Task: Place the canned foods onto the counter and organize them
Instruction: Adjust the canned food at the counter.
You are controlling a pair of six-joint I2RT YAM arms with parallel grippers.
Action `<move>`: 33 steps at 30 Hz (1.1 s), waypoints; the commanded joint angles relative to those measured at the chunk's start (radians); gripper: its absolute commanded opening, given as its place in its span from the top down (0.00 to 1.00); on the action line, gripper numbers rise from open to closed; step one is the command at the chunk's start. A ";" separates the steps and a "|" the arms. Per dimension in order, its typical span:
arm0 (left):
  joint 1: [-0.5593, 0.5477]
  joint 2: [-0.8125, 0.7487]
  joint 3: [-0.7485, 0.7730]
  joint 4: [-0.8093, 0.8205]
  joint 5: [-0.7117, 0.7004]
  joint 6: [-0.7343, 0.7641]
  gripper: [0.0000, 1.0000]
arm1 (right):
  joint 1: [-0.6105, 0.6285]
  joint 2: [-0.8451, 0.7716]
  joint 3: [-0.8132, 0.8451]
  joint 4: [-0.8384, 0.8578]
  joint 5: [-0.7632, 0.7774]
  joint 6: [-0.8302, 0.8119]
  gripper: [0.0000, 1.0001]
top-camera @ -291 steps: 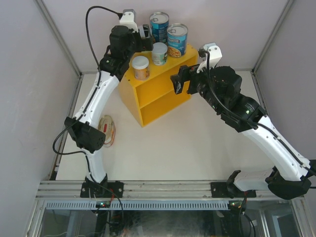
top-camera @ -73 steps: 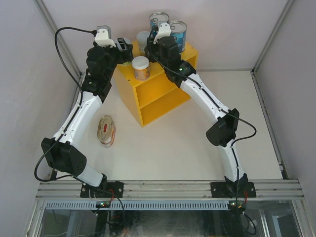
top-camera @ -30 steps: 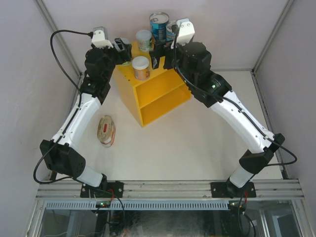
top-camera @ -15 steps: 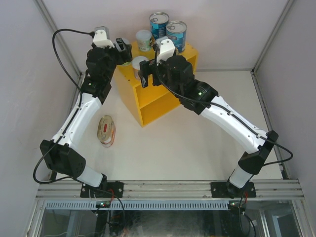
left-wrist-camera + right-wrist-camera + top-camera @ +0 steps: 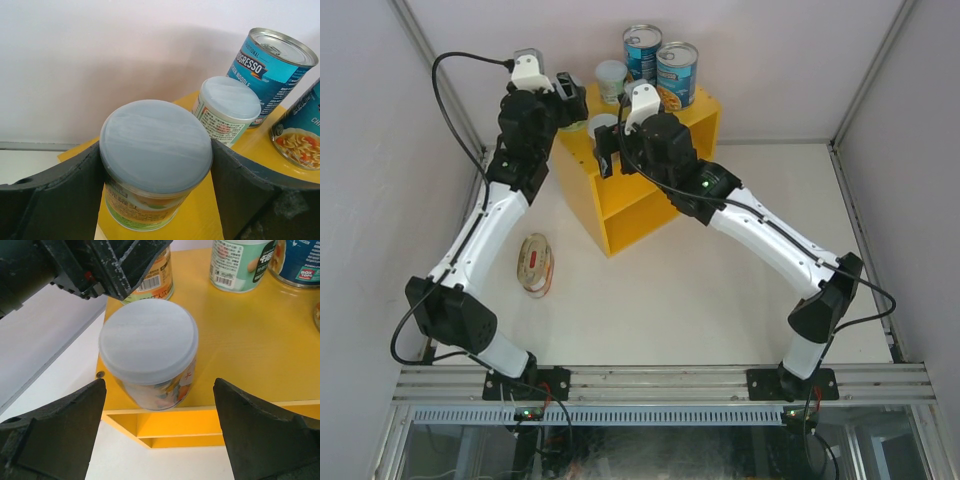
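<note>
1. Readable text: the rear tall blue can [image 5: 267,70] reads "PROGRESSO" with "CHICKEN NOODLE" below. The second tall blue can [image 5: 300,132] shows a noodle-soup picture and the letters "CHI". In the right wrist view a blue can at the top right edge carries a "BOX TOPS" mark; I cannot tell which of the 2 it is. Barcodes show on 2 small cans; their fine print is too small to read.
2. Left arm: elbow low at the table's left side, forearm stretched up to the back-left corner of the counter [image 5: 655,185].
3. Left gripper [image 5: 156,165]: both fingers press the sides of the orange-labelled small can [image 5: 156,142], which stands upright on the counter top.
4. Right arm: elbow at the right side of the table [image 5: 670,300], forearm running diagonally left over the counter, wrist above its front-left corner.
5. Right gripper [image 5: 160,385]: jaws spread wide, 1 finger on each side of the front small can [image 5: 148,340], neither touching it. It has hold of nothing. This can stands upright at the counter top's front edge.
6. Count on the counter top: 2 tall blue cans and 3 small pale-lidded cans. The third, the green-labelled small can [image 5: 225,112], stands just beside the Progresso can.
7. Count on the table: 1 flat oval tin [image 5: 535,265], left of the counter and well apart from it.
</note>
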 commanded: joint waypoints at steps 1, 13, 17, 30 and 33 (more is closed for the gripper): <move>-0.002 0.065 0.002 -0.160 -0.034 -0.004 0.31 | -0.027 0.017 0.032 0.064 -0.026 0.025 0.12; -0.007 0.113 0.037 -0.156 -0.035 -0.014 0.31 | -0.073 0.097 0.094 0.078 -0.064 0.034 0.12; -0.007 0.130 0.049 -0.154 -0.035 -0.016 0.31 | -0.092 0.115 0.112 0.085 -0.064 0.033 0.19; -0.006 0.179 0.091 -0.159 -0.056 -0.018 0.30 | -0.179 0.119 0.117 0.088 -0.075 0.045 0.34; -0.005 0.187 0.097 -0.163 -0.062 -0.019 0.30 | -0.192 0.126 0.126 0.083 -0.086 0.046 0.34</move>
